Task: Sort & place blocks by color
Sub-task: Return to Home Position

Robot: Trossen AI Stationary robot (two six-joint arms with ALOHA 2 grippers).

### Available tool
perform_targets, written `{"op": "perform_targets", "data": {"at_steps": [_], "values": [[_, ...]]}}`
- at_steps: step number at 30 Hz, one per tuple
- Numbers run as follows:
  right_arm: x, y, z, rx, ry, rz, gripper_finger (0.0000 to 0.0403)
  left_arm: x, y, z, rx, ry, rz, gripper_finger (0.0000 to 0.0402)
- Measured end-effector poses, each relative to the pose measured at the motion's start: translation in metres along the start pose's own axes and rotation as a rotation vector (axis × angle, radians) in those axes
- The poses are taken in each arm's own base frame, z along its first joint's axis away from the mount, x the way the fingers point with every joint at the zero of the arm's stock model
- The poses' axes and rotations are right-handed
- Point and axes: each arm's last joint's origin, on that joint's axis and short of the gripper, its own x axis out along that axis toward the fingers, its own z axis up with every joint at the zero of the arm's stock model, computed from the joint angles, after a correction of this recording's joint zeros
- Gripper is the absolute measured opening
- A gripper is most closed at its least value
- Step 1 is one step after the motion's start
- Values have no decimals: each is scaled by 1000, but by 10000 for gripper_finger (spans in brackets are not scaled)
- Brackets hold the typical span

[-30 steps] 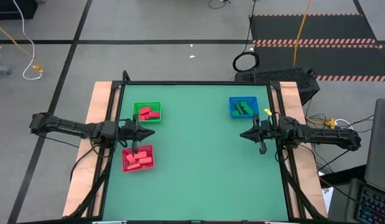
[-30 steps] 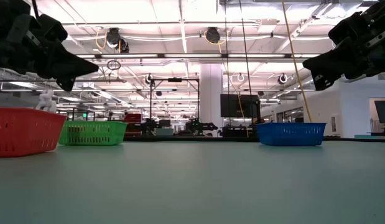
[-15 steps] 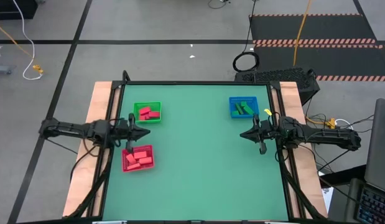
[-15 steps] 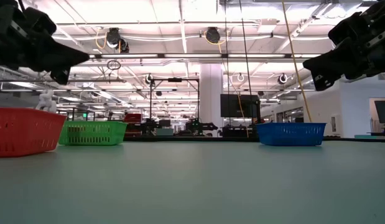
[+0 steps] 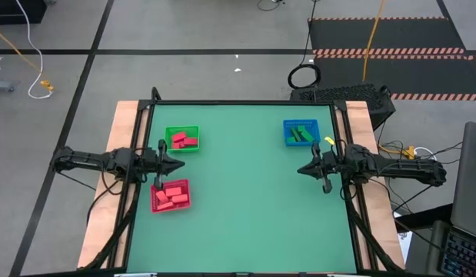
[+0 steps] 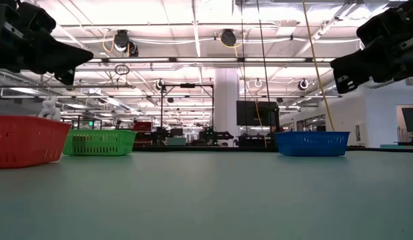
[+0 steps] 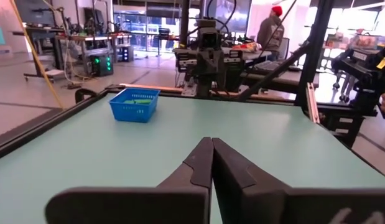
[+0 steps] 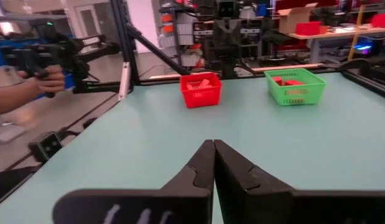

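Hovering at opposite table point(image 5: 253, 200) edges | left gripper point(image 5: 178, 164) closed | right gripper point(image 5: 301, 169) closed

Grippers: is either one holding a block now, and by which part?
Nothing is held. The left gripper and the right gripper both have their jaws shut on nothing, above the table.

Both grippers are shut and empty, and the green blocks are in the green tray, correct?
Not quite. The green blocks lie in the blue tray; the green tray holds red blocks, as the high view shows. The left gripper and right gripper are indeed shut and empty.
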Motion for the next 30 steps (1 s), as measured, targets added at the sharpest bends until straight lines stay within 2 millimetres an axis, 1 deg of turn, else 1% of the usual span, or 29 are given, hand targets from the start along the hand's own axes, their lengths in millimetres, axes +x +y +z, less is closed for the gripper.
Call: {"op": "perform_targets", "data": {"at_steps": [6,14,24,30], "values": [[-1,1,2,-8,-20,19,0,0,0,0,5,4,-12,19],[-2,1,2,-3,-24,19,0,0,0,0,6,3,-12,3],[-2,1,2,-20,-26,19,0,0,0,0,-27,-3,-11,41],[-2,1,1,-2,-15,16,0,0,0,1,-29,-20,-8,45]]}}
